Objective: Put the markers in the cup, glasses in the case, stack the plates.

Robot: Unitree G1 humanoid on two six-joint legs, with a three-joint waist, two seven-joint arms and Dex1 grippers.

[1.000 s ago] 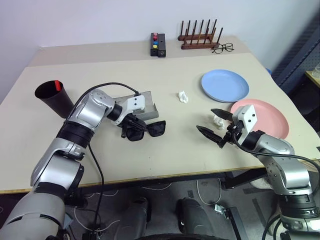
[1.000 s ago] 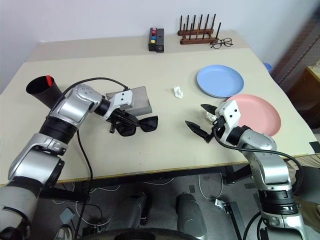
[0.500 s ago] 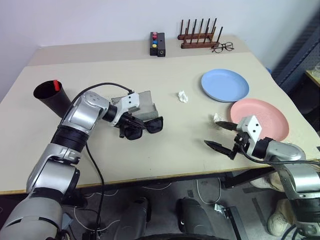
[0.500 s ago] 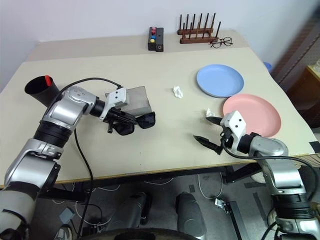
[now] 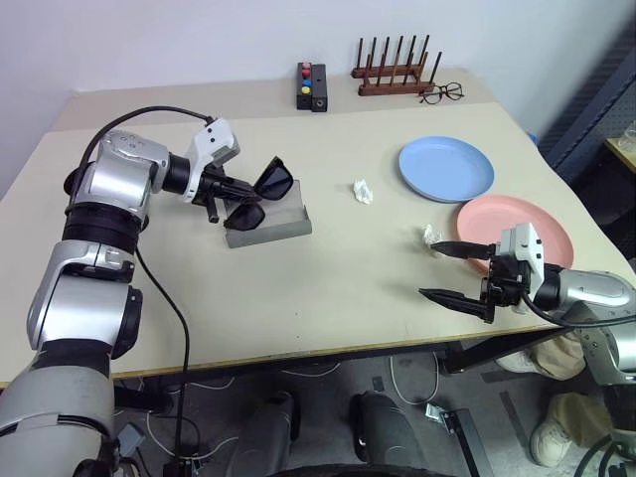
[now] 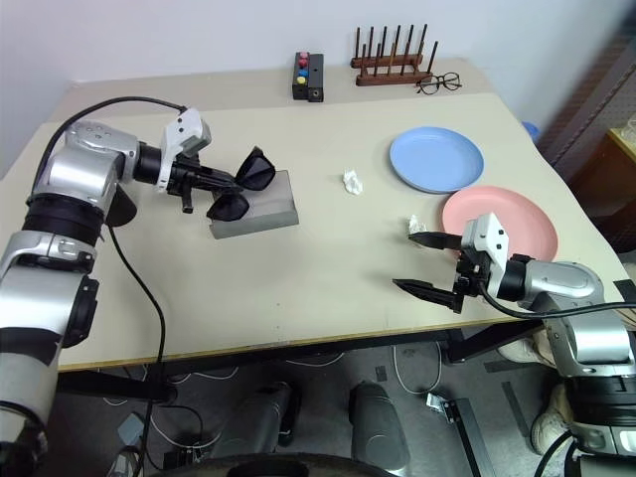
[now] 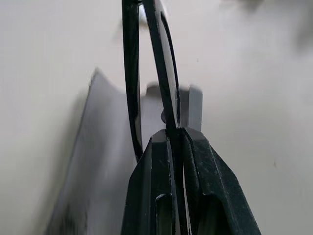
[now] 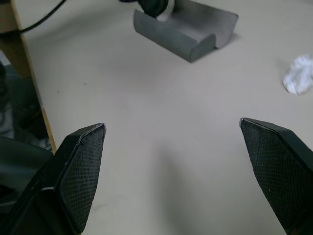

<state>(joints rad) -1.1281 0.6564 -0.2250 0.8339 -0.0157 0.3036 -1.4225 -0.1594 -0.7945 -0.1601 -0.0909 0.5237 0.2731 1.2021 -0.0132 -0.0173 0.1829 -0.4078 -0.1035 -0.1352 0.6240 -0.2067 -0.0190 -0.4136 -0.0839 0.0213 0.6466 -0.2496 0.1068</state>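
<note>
Left gripper [image 5: 221,189] pinches the black glasses [image 5: 260,195] shut, holding them above the open grey case [image 5: 268,221], seemingly clear of it. Right gripper [image 5: 447,272] gapes wide and empty near the table [image 5: 328,288] edge, beside the pink plate [image 5: 522,231] and a white scrap [image 5: 431,237].

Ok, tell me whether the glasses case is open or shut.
Open. The grey case lies on the table with its hollow inside showing, and the sunglasses hang above it, pinched in the left tool, not yet inside.

left end effector [image 5: 231,188] clamps glasses [image 5: 260,194] | above case [image 5: 268,221]
</note>
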